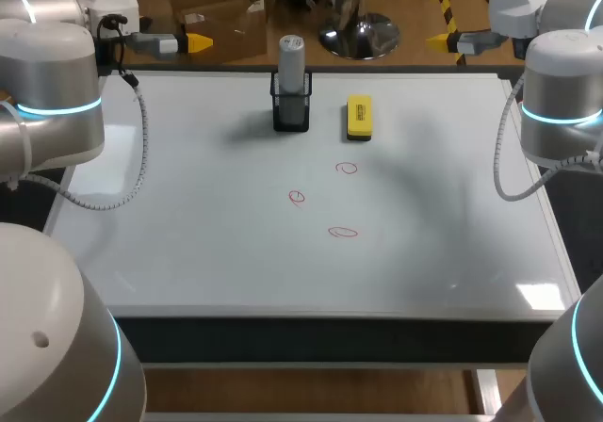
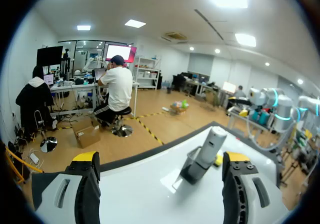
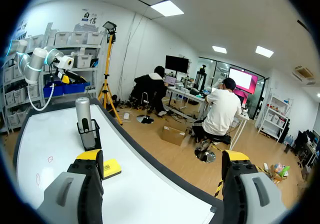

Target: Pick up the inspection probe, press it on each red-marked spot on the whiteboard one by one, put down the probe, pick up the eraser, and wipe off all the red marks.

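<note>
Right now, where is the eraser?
In the head view the yellow eraser lies near the far edge of the whiteboard, just right of the black holder holding the probe.

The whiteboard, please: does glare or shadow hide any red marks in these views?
Head view: glare sits only at the near right corner and the left side of the whiteboard; soft shadows fall beside the holder; all three red marks read clearly. Right wrist view: fisheye shrinks them, two faintly visible.

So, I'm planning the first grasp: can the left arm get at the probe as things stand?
Probably yes. The probe stands upright in its holder, top sticking out, and nothing lies between it and the open left gripper; the eraser sits apart on the holder's other side.
</note>
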Controlling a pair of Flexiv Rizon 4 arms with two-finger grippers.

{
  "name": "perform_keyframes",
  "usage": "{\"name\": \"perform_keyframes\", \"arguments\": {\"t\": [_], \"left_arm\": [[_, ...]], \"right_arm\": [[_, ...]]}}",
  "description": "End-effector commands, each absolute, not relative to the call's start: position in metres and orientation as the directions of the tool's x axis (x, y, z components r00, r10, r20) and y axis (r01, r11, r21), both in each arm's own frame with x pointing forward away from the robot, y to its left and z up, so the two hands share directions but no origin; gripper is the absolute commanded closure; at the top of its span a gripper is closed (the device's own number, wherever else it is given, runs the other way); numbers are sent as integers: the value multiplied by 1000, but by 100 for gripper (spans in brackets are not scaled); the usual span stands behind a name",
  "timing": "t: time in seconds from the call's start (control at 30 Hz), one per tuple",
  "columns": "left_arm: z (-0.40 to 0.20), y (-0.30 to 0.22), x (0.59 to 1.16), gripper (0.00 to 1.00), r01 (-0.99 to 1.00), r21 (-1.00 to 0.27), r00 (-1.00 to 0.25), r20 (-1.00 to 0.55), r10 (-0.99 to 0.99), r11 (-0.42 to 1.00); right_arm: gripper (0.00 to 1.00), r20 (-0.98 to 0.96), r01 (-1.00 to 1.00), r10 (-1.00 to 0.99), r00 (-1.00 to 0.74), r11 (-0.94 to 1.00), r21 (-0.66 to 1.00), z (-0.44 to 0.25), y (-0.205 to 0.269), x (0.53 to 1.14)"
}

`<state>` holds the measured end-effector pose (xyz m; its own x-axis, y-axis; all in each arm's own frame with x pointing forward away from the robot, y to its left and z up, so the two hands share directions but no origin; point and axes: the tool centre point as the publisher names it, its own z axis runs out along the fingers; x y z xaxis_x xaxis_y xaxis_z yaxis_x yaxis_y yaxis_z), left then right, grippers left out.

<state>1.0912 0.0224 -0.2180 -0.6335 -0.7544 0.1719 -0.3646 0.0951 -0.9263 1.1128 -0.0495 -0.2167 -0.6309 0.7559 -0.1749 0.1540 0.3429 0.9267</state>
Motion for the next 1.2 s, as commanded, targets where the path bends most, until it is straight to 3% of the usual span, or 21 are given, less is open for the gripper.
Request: {"name": "perform_keyframes", "arguments": {"t": [0.03, 1.07, 1.2], "left_arm": [[-218, 23, 1091, 0, -365, -926, -633, 173, -755, 95], [-218, 23, 1091, 0, -365, -926, -633, 173, -755, 95], [-216, 7, 1090, 0, -325, -935, -703, 140, -697, 140]], "right_arm": [[0, -175, 155, 755, -632, 343, 926, -217, -50, 1113], [0, -175, 155, 755, -632, 343, 926, -217, -50, 1113], [0, -175, 155, 755, -632, 343, 926, -217, -50, 1113]]}}
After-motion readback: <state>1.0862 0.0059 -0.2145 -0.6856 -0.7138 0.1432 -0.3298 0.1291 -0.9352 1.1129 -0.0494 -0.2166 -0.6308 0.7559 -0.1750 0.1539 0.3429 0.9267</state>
